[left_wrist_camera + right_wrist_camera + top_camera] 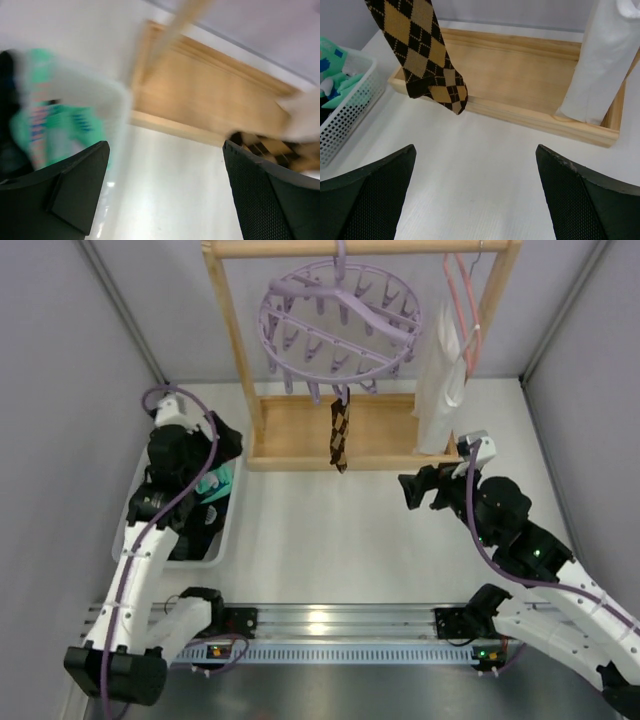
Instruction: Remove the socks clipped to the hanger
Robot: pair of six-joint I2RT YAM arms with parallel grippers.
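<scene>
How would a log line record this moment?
argyle sock: clipped to hanger | left hand: open | right hand: open | other socks: in basket

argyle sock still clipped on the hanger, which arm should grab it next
Left. The left gripper is open and moving fast, with the argyle sock at the right edge of its blurred wrist view. The right gripper is open too, but is moving only slowly.
</scene>
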